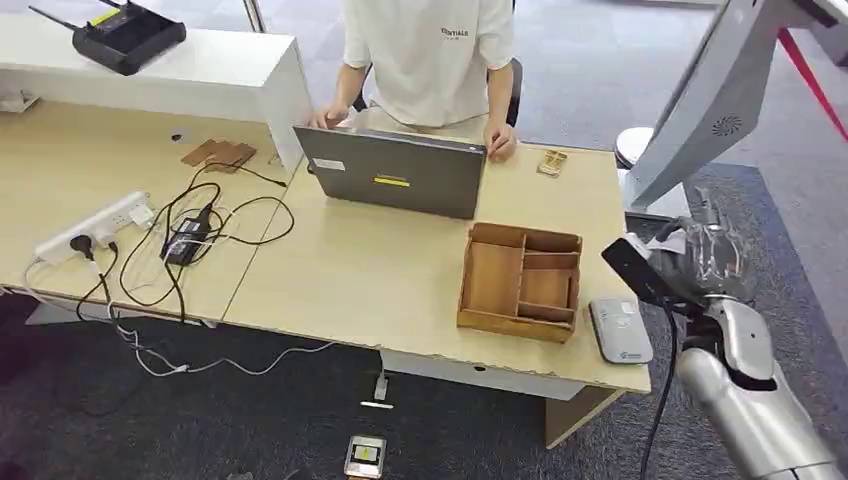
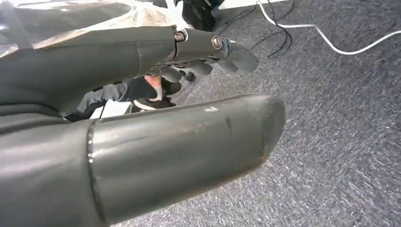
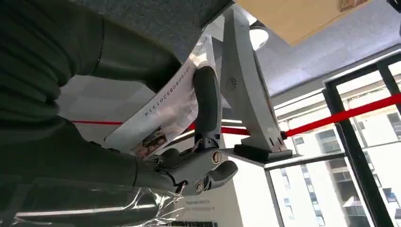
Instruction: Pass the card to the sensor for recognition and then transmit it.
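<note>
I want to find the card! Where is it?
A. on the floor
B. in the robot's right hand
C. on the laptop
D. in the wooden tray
B: the right robot hand holds the card, seen up close from that wrist.

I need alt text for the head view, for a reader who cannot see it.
The robot's right hand holds a white card at the right end of a light wooden desk, near a grey flat card sensor beside a brown wooden divided tray. A person in a white T-shirt sits behind a grey laptop.
</note>
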